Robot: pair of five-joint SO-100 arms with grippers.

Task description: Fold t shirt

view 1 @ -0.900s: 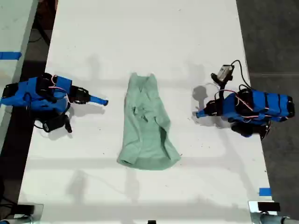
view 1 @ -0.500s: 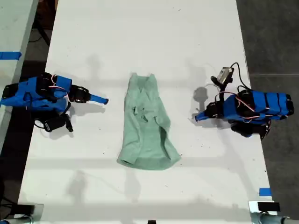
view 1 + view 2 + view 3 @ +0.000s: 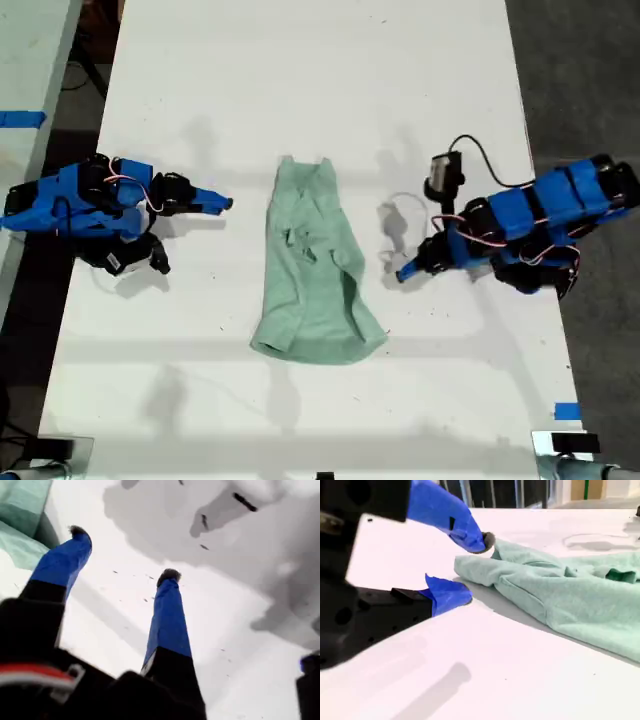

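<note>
No readable text, labels or numbers anywhere.

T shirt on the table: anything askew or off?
The pale mint-green fabric t shirt lies wrinkled and bunched into a narrow strip on the white table, hem flared wider than the collar end. Both grippers are open and clear of it.

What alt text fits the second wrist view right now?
My second end effector is open and low over the white table, its blue fingertips close to the near edge of the wrinkled mint-green t shirt, which lies flat and ungrasped.
</note>
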